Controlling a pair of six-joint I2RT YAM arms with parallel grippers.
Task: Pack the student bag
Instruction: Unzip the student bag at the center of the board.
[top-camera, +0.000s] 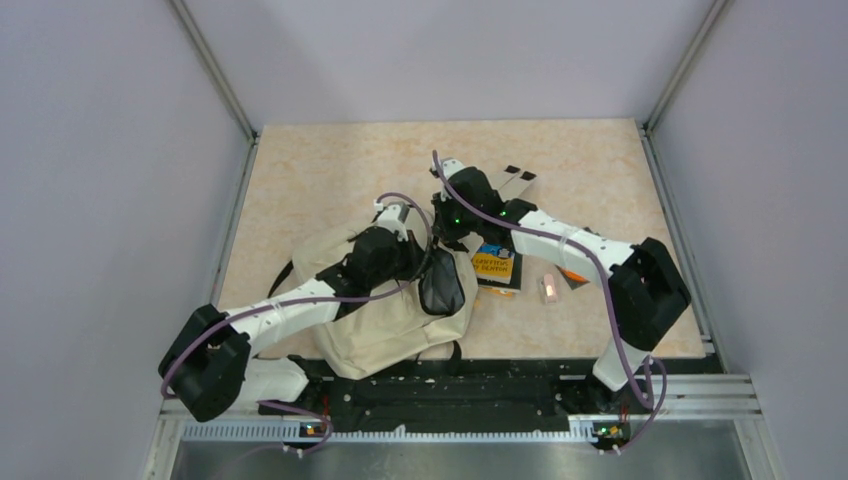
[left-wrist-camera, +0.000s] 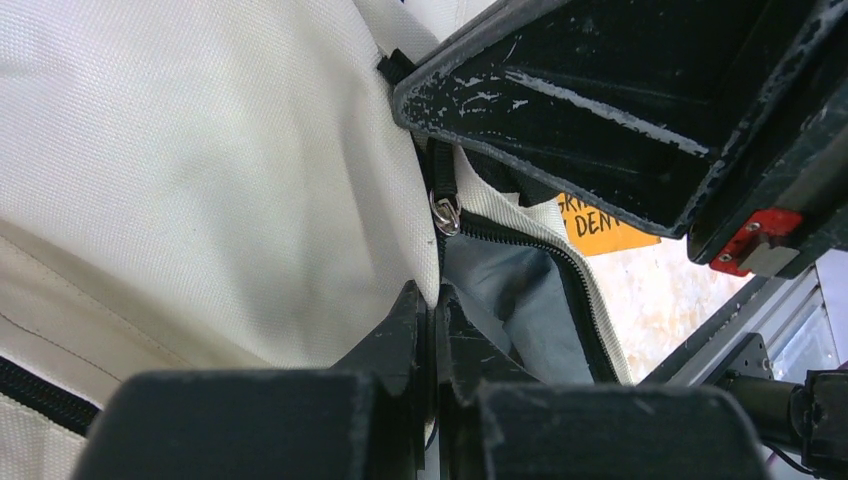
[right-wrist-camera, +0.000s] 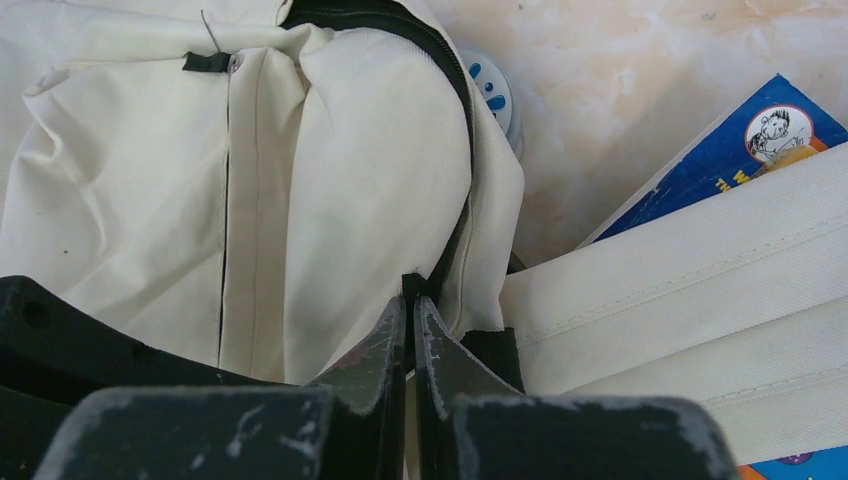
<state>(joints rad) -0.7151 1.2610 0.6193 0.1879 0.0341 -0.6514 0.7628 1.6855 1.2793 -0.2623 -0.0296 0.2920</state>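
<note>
Bag (top-camera: 385, 325) cloth is pinched in both grippers; the left gripper (left-wrist-camera: 432, 300) has its two fingers pressed together on the edge of the bag's mouth, just under a small silver zipper pull (left-wrist-camera: 445, 213); grey lining (left-wrist-camera: 505, 290) shows in the gap beside those fingers; the right gripper (right-wrist-camera: 410, 295) also has its fingers squeezed together, on the black zipper edge (right-wrist-camera: 462, 130) where it runs down the side of the cream cloth. Two flat cream straps (right-wrist-camera: 700, 270) lie just beside the right fingers, on top of a blue book (right-wrist-camera: 765, 135); a round white thing with blue dots (right-wrist-camera: 495, 95) peeks out from behind the bag. From above, the bag lies on the table (top-camera: 330, 170) near the front edge, left of the middle, with its dark open mouth (top-camera: 440, 285) facing right; both arms reach in to that mouth. A book with a yellow cover (top-camera: 494, 263) lies just right of the bag; a small pink and white thing (top-camera: 549, 288) lies further right.
</note>
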